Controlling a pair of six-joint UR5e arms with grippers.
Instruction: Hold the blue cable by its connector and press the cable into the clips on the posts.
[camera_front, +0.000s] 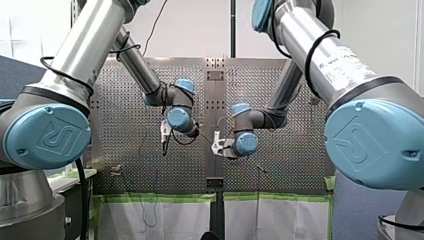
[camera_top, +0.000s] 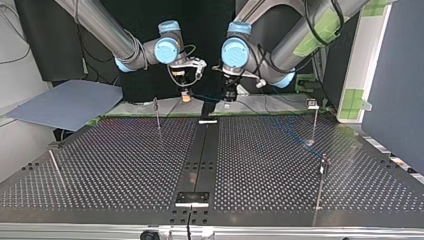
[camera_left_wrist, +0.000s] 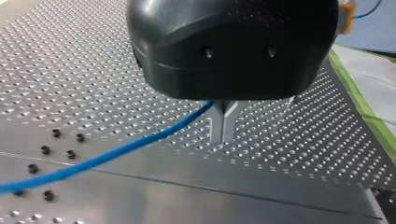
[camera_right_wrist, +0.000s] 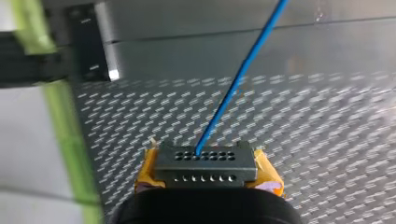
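Blue cable (camera_left_wrist: 116, 151) across perforated table (camera_left_wrist: 70, 70), posts (camera_top: 315, 125) nearby

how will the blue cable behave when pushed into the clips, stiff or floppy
Probably floppy: the blue cable is thin and bends in a curve away from my left gripper. It runs straight from the connector in my right gripper, so it likely holds a line only under tension. Likely light too.

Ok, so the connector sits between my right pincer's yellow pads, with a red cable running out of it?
No, the cable is blue, not red. The right wrist view shows it running out of the connector between my right pincer's yellow pads.
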